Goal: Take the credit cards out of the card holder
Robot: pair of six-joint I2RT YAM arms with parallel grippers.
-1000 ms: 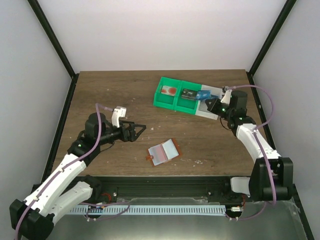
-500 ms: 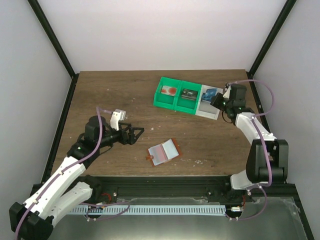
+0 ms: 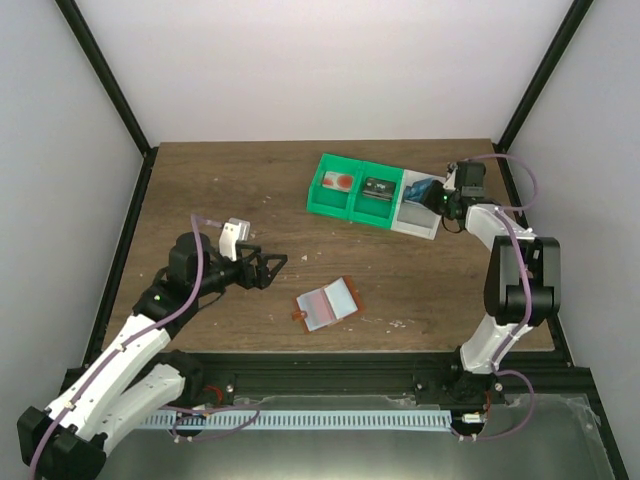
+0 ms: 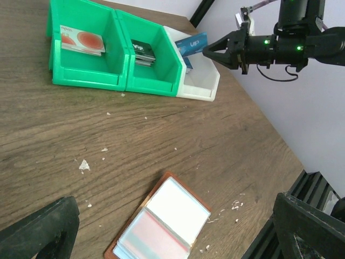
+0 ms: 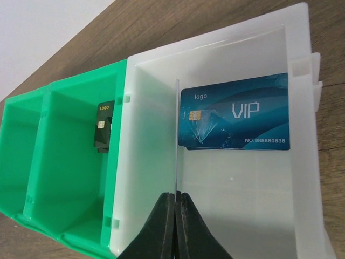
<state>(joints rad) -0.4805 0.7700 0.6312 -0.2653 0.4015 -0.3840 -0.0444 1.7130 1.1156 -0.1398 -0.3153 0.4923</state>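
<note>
**Step in hand (judged):** setting a card down into the white bin [image 5: 242,208], which sits at the 3 o'clock end of the bin row. The right pincer [image 5: 176,195] is pressed together. A thin pale line runs straight out from between its tips. I read this as an edge-on card [image 5: 177,135] pinched there; its colour cannot be told.

**To do it well:**
- Lower until the card's free edge is nearly on the bin floor, and only then spread the pincer.
- Keep to the 9 o'clock side of the blue card [image 5: 234,118], which lies flat on the bin floor, so it is not knocked.
- Withdraw along the card's own plane, not sideways.

**Rest of the scene:**
- The left pincer [image 3: 274,270] is spread wide, holds nothing, and hangs over the bench [image 4: 81,135] at 9 o'clock of the card holder [image 4: 161,221].
- The holder lies open and flat toward 6 o'clock on the bench, well apart from the bins.
- Its pockets look pale, one with a reddish tint. I cannot tell whether a card remains inside.

**Writing:**
- Blue card: "logo", "VIP", and a number line starting "NO 8888".
- Black card [image 5: 105,127], in the middle one of the green bins [image 4: 86,73]: "logo" in yellow; "VIP" shows in the left wrist view.
- White card [image 4: 81,40] with a red round mark, in the 9 o'clock bin: the print is too small to read.
</note>
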